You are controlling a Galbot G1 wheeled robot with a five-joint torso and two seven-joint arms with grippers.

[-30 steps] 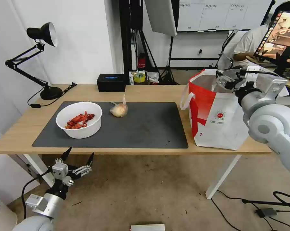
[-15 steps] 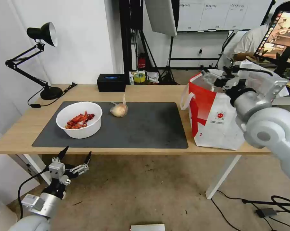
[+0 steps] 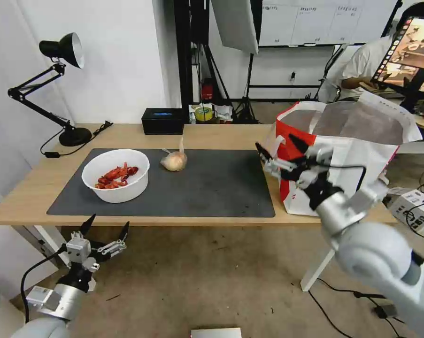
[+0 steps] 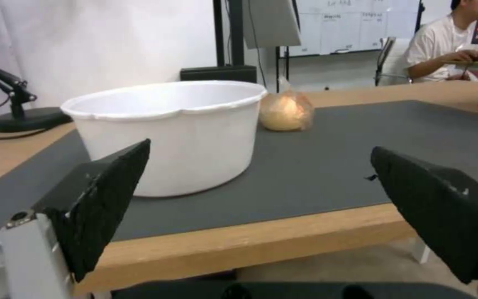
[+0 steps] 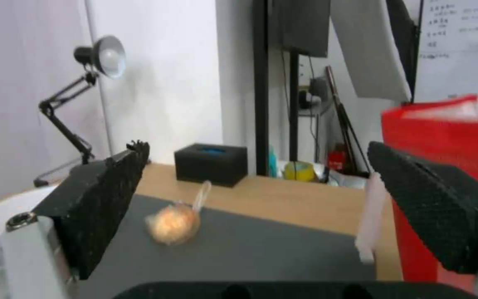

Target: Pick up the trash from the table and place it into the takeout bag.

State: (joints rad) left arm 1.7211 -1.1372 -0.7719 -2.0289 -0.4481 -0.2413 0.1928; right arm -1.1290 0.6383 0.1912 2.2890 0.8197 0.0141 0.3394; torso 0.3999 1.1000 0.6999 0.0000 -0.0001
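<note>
The left claw [image 3: 104, 227] is seen nearest, held just above the height of the surface [image 3: 127, 218], in front of its front edge, its fingers [image 4: 101, 199] spread wide and nothing between them. Just past that edge, on the dark grey mat [image 3: 212, 188], the white bowl [image 3: 116, 175] is found standing upright at the mat's left end, with red crayfish shells [image 3: 115, 176] heaped inside; from the left wrist view the bowl [image 4: 178, 133] is seen looming right in front of the open fingers, apart from them. Over on the right, the right claw [image 3: 278, 148] is held above the mat's right edge, just beside the red side panel of the takeout bag [image 3: 357, 155]; its fingers [image 5: 101, 207] are spread too, and nothing is gripped. The bag is seen standing upright at the surface's right end, mouth open, foil lining showing, one white loop handle [image 3: 271, 143] hanging down its near side close to the claw. Farther back on the mat, the knotted clear bag [image 3: 174, 160] with its yellowish lump is lying near the rear edge, well apart from both claws, its knotted top pointing up. Beyond the mat, the black box [image 3: 163, 120] is set at the back of the surface, and the black desk lamp [image 3: 57, 84] is placed at the far left corner, head raised.
</note>
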